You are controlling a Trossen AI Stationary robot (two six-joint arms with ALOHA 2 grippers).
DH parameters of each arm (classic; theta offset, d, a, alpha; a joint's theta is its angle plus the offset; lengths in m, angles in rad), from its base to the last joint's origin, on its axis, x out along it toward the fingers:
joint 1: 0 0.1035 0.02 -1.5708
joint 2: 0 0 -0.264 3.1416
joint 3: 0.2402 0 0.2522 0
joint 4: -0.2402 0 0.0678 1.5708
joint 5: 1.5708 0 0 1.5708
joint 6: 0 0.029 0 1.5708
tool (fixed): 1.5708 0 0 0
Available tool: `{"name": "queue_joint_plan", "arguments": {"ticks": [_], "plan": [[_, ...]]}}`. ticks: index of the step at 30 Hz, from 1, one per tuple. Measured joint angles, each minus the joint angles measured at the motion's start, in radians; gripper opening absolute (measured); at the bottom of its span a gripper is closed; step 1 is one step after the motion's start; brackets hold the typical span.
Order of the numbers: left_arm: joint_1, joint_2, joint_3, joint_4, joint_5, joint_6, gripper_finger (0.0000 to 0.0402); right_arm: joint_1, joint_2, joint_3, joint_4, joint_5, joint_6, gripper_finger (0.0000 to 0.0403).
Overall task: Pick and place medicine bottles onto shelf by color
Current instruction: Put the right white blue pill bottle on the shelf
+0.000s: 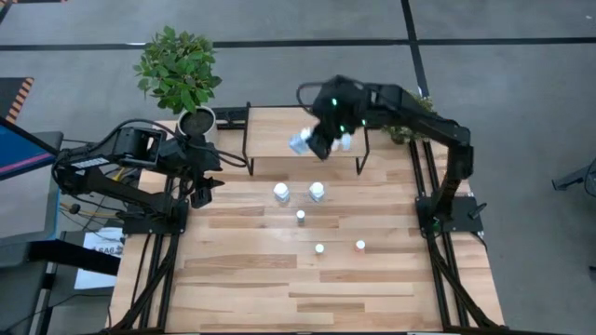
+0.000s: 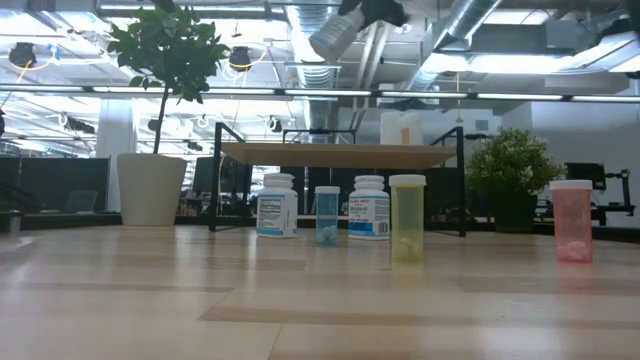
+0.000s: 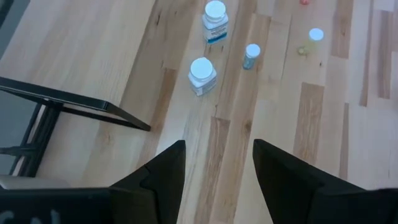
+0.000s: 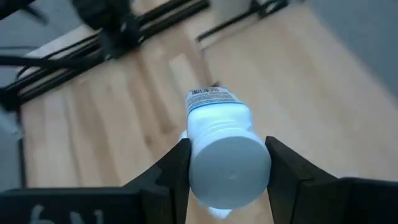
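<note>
right gripper (image 1: pixel 315 141): up over the shelf (image 1: pixel 270 126), fingers clamped on a large white bottle (image 4: pixel 222 152), 1 finger each side just below the cap; bottle hangs tilted, cap toward the wrist cam, label end pointing at the board

carried bottle: well above the shelf top in the low view (image 2: pixel 335 35), not touching it; prob mid-carry for placing w/ the whites

shelf: board on black legs at the far end of the counter (image 1: pixel 242 288); at least 1 small pale bottle (image 1: pixel 346 141) seems to sit on it by the gripper, rest hidden by the arm

left gripper (image 3: pixel 216 165): waits near the potted plant (image 1: pixel 179 70) at the counter's left edge, fingers apart, nothing between them

still on counter: 2 white bottles (image 1: pixel 280 193) (image 1: pixel 317 192) side by side just in front of the shelf, a small blue 1 (image 1: pixel 301 216) nearer, then a yellowish 1 (image 1: pixel 319 248) and an orange 1 (image 1: pixel 360 246), all upright, spaced apart so fingers can straddle each

next, my guess: lower and right the tilted bottle before release, else it may tip
</note>
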Motion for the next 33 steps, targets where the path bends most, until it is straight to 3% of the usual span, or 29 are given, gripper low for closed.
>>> {"name": "queue_joint_plan", "arguments": {"ticks": [4,10,17,33], "plan": [[0.0,0.0,0.0,0.001,0.0,0.0,0.0174,-0.082,0.106,0.148,-0.028,0.001,-0.091,0.0156],[0.0,0.0,0.0,0.002,-0.001,0.0,0.0174,-0.191,0.175,0.133,0.044,0.0,-0.243,0.0156],[0.001,0.0,0.0,0.055,-0.005,-0.005,0.0174,-0.28,0.257,0.133,-0.005,0.0,-0.404,0.0156],[0.001,0.0,0.0,0.063,-0.019,-0.007,0.0174,-0.272,0.297,0.13,-0.145,0.009,-0.548,0.0159]]}}
